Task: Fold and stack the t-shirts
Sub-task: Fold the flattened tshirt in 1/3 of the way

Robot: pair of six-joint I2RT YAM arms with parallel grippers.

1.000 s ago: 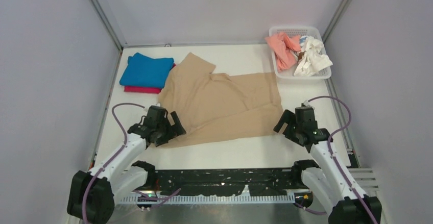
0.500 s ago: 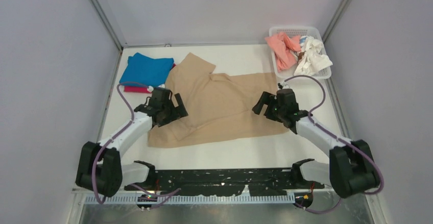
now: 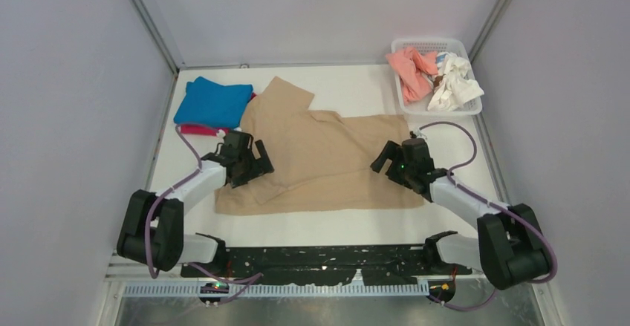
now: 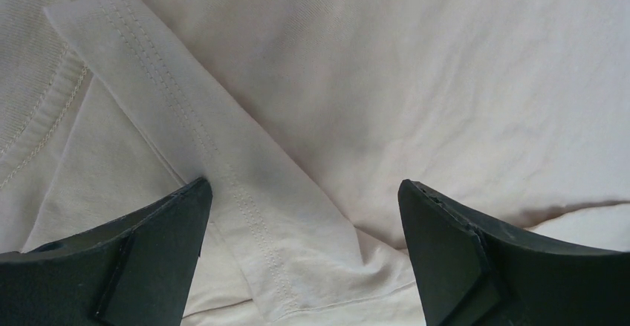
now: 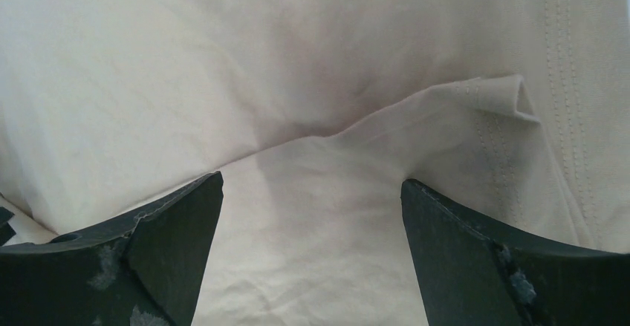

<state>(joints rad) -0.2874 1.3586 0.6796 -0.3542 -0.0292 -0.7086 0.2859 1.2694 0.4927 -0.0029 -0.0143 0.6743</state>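
Observation:
A tan t-shirt (image 3: 327,155) lies spread across the middle of the table, one sleeve pointing to the far left. My left gripper (image 3: 256,164) stands open over its left side, where a stitched hem strip (image 4: 245,192) lies folded between the jaws. Open as well, my right gripper (image 3: 386,159) hovers over the shirt's right part, above a folded-over edge (image 5: 475,96). Nothing is gripped by either. A folded blue t-shirt (image 3: 212,102) rests on a magenta one (image 3: 200,129) at the far left. Salmon (image 3: 411,70) and white (image 3: 453,81) shirts fill the basket.
The white mesh basket (image 3: 434,44) stands at the far right corner. Grey walls close in the left, right and back sides. Both arm bases sit on the black rail (image 3: 327,263) at the near edge.
Both arms reached forward from the near edge over the tan shirt. Both grippers stayed open.

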